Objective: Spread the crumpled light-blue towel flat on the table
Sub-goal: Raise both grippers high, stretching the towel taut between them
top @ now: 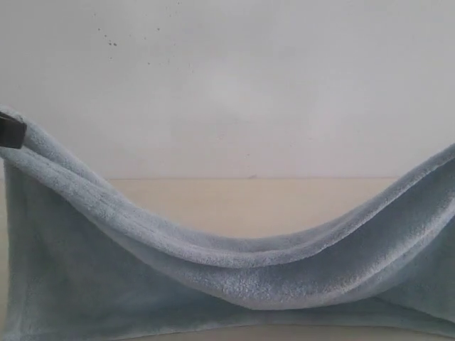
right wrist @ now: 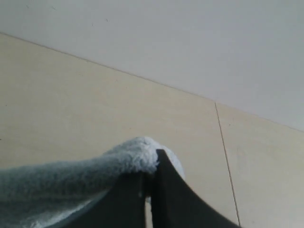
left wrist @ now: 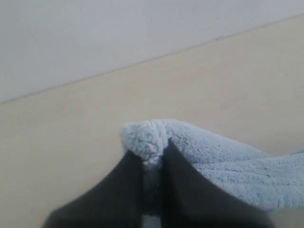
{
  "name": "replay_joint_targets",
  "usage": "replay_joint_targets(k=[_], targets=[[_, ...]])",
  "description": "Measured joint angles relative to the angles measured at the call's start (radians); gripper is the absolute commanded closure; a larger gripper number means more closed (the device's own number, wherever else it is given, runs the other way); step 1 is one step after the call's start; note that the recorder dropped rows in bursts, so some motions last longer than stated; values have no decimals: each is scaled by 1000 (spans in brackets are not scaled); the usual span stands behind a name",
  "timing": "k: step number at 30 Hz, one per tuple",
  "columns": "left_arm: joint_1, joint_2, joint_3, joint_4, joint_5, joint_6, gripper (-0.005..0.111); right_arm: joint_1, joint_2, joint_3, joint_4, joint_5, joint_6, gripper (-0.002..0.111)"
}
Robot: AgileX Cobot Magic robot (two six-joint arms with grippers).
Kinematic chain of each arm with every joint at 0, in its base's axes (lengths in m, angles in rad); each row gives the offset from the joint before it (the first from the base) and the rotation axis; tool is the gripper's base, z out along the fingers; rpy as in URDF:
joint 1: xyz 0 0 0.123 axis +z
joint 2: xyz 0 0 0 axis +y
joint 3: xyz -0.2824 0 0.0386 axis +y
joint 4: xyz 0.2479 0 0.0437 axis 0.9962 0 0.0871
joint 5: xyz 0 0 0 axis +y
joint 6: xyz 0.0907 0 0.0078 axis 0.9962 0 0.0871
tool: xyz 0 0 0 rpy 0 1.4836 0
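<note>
Towel (top: 234, 273) ran off both sides of the exterior view; no corner or label could be made out. At far left only a dark sliver of the left gripper (top: 10, 132) showed at the frame edge, with the arm behind it cut off. The right gripper (right wrist: 149, 164) lay outside the exterior view and was seen only from its own wrist camera. The lowest hem sat at the bottom of the frame; could not tell whether it touched the table (top: 249, 202).

Left gripper was held high at the left, jaws clamped on a bunched pinch of towel edge, with cloth bulging past the dark fingers (left wrist: 183, 185) in the wrist view. Right gripper was likewise closed on a small wad of towel, above the table and near a thin seam (right wrist: 223, 152) in its surface.

Cloth was pale light-blue and fluffy. It hung between the two grips in a deep sag, lowest about mid-frame. The upper edge was rolled into thick folds, with a sheet hanging below. The table and a white-grey wall (top: 227, 85) stood behind.
</note>
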Motion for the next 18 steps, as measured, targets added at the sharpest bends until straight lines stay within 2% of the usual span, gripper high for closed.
replay_joint_targets(k=[4,10,14,18], targets=[[9,86,0,114,-150,-105,103,0,80,0,-118,-98,52,108],[75,243,-31,189,-396,-180,103,0,233,-148,-489,-140,383,108],[128,359,-114,193,-458,-186,103,0,341,-315,-658,-138,483,108],[157,452,-237,193,-471,-190,103,-17,420,-484,-687,-140,574,108]])
